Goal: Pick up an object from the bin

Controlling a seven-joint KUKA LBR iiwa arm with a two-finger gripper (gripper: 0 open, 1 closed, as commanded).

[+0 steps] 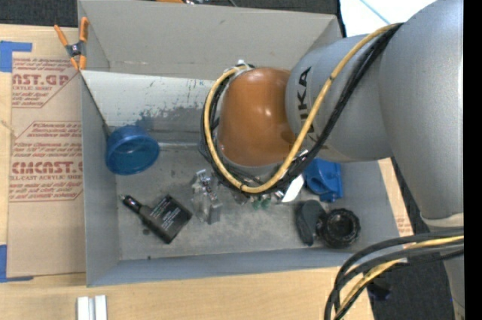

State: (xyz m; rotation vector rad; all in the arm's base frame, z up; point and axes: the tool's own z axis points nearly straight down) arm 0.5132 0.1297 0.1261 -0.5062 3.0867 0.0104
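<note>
Arm: the grey arm [422, 85] lies nearest the camera. It comes in from the right and covers the bin's right half.
Wrist: a rounded orange cover [252, 119] sits over the middle of the bin, ringed by a loop of yellow and black cable [212, 111].
Gripper: the metal gripper [208, 196] sticks out below the orange cover, low over the bin floor, a little left of the middle and toward the front wall.
Gripper state: I cannot tell whether it is wide or narrow, and I cannot make out anything held in it.
Bin: a grey metal bin [226, 32] with sloping walls and a scuffed floor.
Nearest thing: a flat black gadget with a thin stem [164, 217] lies just left of the gripper, near the front wall and apart from it.
Blue cup: a round blue cup [132, 150] lies on its side against the left wall, well apart from the gripper.
Right side: a crumpled blue thing [325, 179] shows at the edge of the arm. In front of it are a dark grey lump [306, 222] and a black round thing [340, 227], side by side near the front wall.
</note>
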